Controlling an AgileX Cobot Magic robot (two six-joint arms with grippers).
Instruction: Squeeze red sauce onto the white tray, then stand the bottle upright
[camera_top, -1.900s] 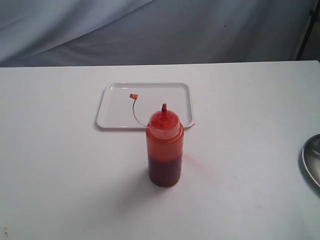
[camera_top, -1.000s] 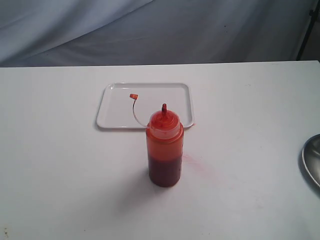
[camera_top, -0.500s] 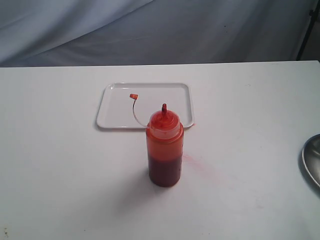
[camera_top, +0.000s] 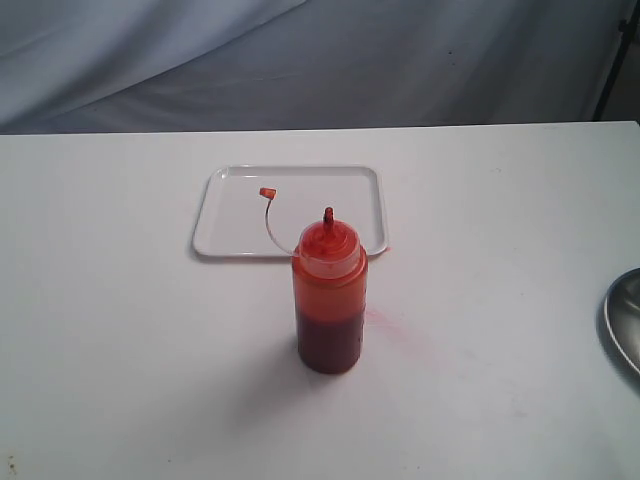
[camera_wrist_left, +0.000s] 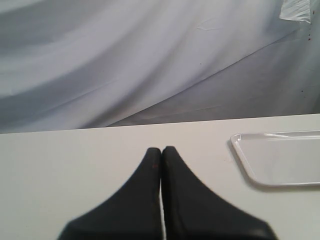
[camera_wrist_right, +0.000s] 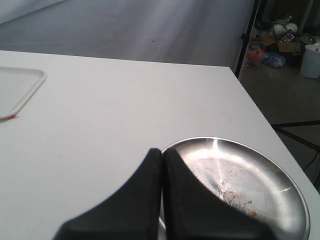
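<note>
My left pincer (camera_wrist_left: 161, 150) and right pincer (camera_wrist_right: 161, 151) are both pressed together, empty. The translucent, orange-stained plastic squeeze bottle (camera_top: 329, 300) stands upright on the white bench (camera_top: 120, 350). The flat white rectangular tray (camera_top: 230, 225) lies just behind it, a faint pink smear (camera_top: 385, 322) beside it, and grey draped cloth (camera_top: 300, 60) farther behind.

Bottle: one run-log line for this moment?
bottle: upright on table, cap off | white tray: behind bottle | left gripper: shut, empty | right gripper: shut, empty
</note>
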